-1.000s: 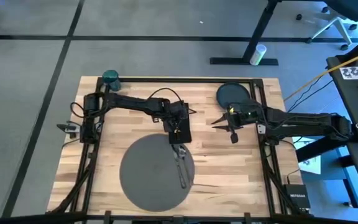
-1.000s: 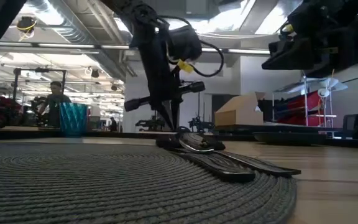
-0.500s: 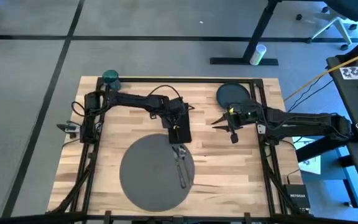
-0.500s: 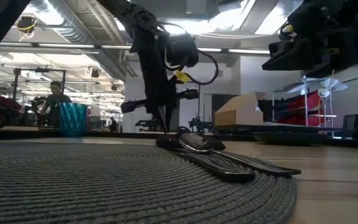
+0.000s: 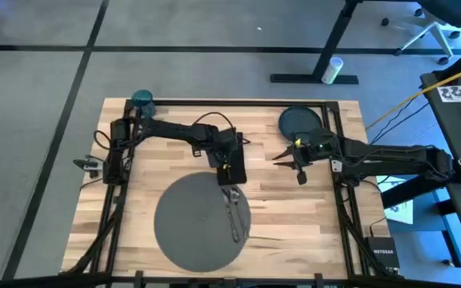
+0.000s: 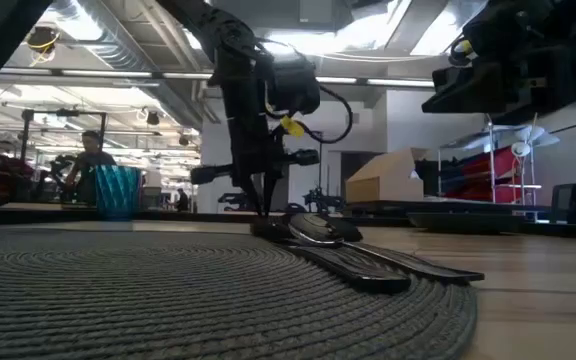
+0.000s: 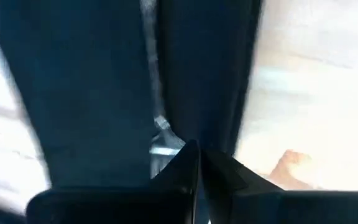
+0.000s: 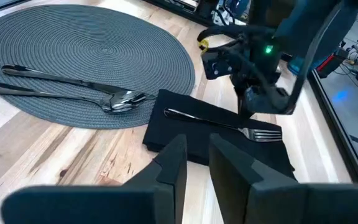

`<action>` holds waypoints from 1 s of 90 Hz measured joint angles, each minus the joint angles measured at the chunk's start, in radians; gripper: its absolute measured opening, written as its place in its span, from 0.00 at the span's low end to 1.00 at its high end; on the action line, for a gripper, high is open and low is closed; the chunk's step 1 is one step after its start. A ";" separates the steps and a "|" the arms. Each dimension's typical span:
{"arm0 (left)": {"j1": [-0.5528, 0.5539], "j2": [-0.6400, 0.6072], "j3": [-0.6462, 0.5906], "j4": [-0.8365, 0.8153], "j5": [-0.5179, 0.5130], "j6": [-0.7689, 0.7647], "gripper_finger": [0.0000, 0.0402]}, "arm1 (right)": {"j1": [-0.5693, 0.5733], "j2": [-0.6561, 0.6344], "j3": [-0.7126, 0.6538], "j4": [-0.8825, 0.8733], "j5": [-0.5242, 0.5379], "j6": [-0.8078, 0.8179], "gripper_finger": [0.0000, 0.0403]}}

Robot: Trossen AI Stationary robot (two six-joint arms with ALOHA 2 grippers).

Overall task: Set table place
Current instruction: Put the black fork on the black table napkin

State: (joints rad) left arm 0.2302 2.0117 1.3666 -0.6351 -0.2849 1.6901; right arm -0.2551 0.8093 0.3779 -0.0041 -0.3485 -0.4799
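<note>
Teal cup at far left corner of the worktop, upright. Large grey mat lies near-centre; two metal utensils rest side by side on its right part, heads toward the far edge, spoon bowl visible in the right wrist view. Black napkin lies just beyond the mat's far right edge, touching or overlapping it, cannot tell which; a fork lies on top of it. Left pincer is down over the napkin, fingers clenched together with tips at the cloth, nothing seen gripped; in the low view its tip stands just behind the utensil heads. Dark plate sits at far right of the worktop. Right pincer hovers off the surface just near of the plate, well apart from the napkin, fingers nearly together and holding nothing. A person shows in the room behind the cup
</note>
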 joint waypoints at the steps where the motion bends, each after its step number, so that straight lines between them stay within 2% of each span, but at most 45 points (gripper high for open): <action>1: -0.001 0.001 0.000 0.003 0.000 0.000 0.00 | 0.000 0.000 0.000 0.000 0.000 0.000 0.13; 90: -0.012 0.016 0.000 0.128 -0.010 0.017 0.00 | 0.000 0.000 0.000 -0.006 0.000 0.000 0.13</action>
State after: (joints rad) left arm 0.2182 2.0277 1.3670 -0.5072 -0.2951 1.7068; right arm -0.2550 0.8093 0.3779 -0.0101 -0.3485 -0.4801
